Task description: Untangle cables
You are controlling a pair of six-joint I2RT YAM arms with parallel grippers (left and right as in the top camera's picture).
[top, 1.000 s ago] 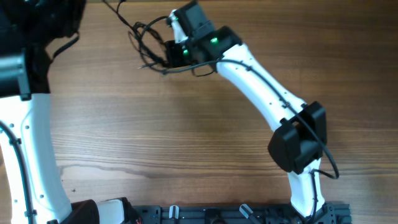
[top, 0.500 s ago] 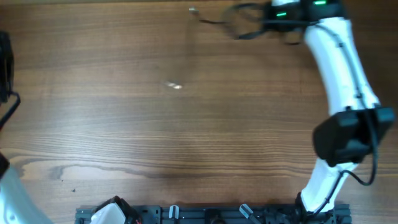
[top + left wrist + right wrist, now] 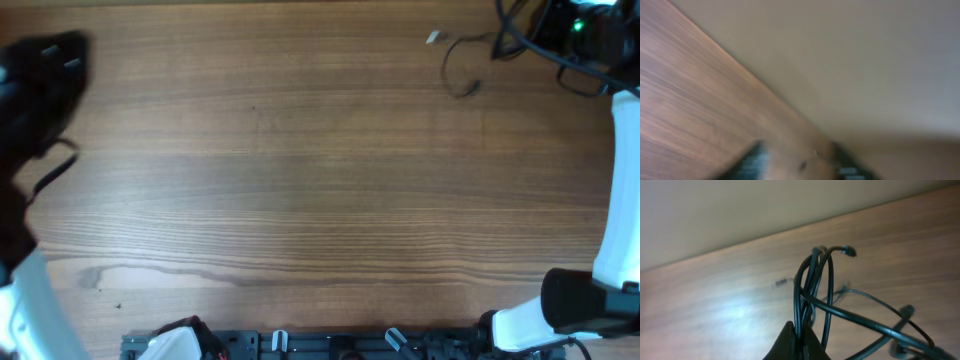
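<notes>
The right end effector (image 3: 799,337) is clamped on a bunch of thin, black flexible cables (image 3: 807,297). Several strands rise from between its fingers, cross one another and fan out into loose loops with small plug ends. From overhead, it sits at the far right corner of the brown wood-grain counter (image 3: 300,200). One slack loop hangs in the air to its left, above the wood, and ends at a small silvery-white plug tip (image 3: 433,37), which hangs well apart from it.

The left end effector (image 3: 801,162) is far to the left of the right end effector and badly blurred. Its two dark fingers look parted, with only bare wood between them, so it appears to grip nothing.

The main risk is that the strands in the grip are pinched as one bundle. Pulling further from there would probably cinch the crossings tighter rather than free them. With nothing anchoring the trailing loop, the whole knot may simply swing in the air. A plug could also snag on a crossing strand.
</notes>
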